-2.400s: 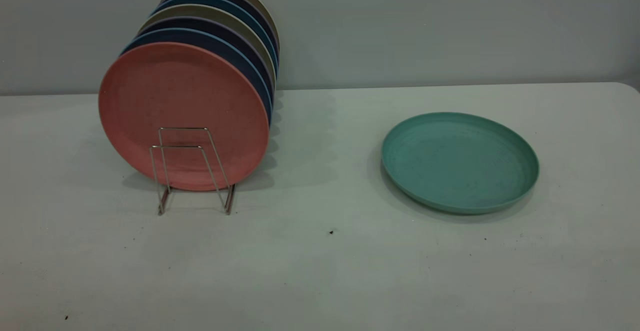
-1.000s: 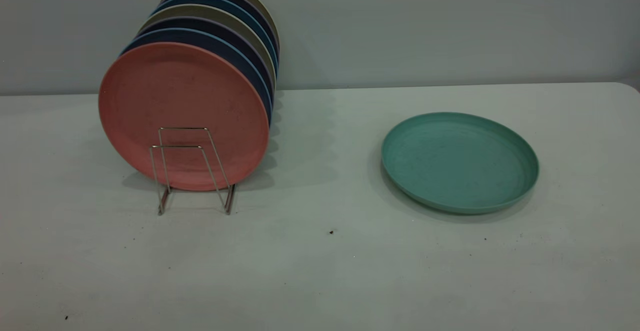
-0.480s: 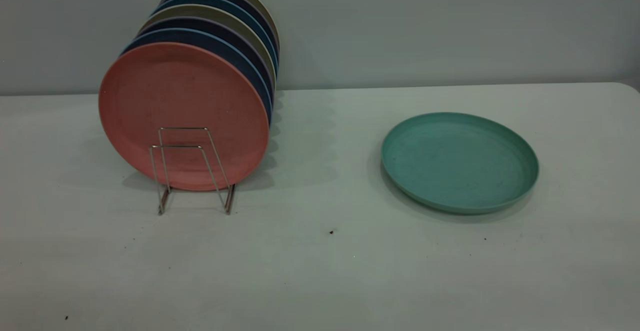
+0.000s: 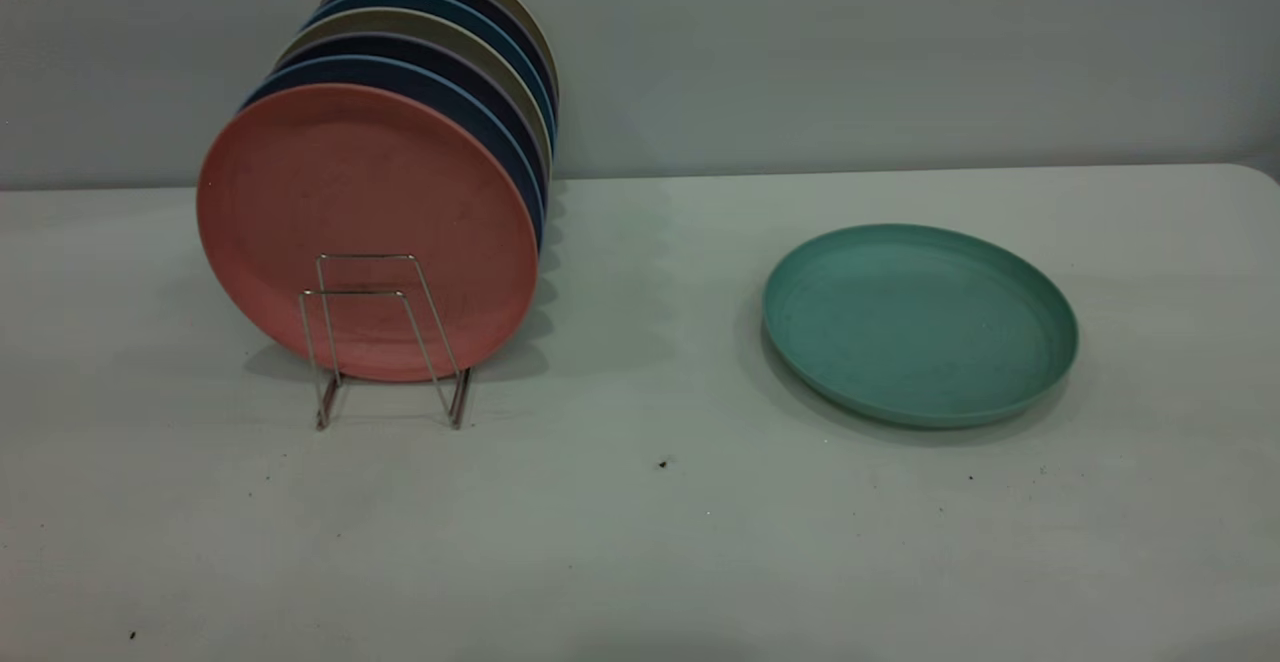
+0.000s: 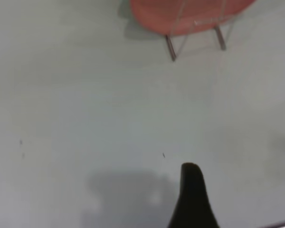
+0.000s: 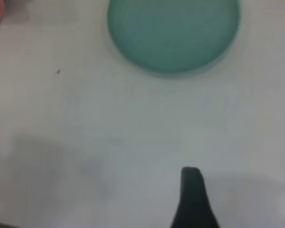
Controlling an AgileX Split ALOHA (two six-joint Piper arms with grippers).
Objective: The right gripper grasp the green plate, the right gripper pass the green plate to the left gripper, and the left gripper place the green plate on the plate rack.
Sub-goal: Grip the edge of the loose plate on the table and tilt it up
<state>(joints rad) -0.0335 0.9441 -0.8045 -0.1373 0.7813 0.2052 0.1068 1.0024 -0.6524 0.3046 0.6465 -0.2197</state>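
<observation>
green plate point(image 4: 920, 324): flat on table point(image 4: 640, 542), no legible marking | plate rack point(image 4: 385, 337): holds salmon-pink plate point(image 4: 365, 212) | left gripper point(image 5: 194, 199), right gripper point(image 6: 194, 199): finger state cannot be told

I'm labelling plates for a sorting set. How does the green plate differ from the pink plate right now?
Colour: the green plate is teal-green, the pink plate salmon.
Pose: the green plate lies flat on the table, hollow side up; the pink plate stands on edge, face toward the camera.
Support: the pink plate sits in the wire rack ahead of other plates; the green plate lies alone, apart from the rack.
Both are round, matte and look alike in size.
</observation>
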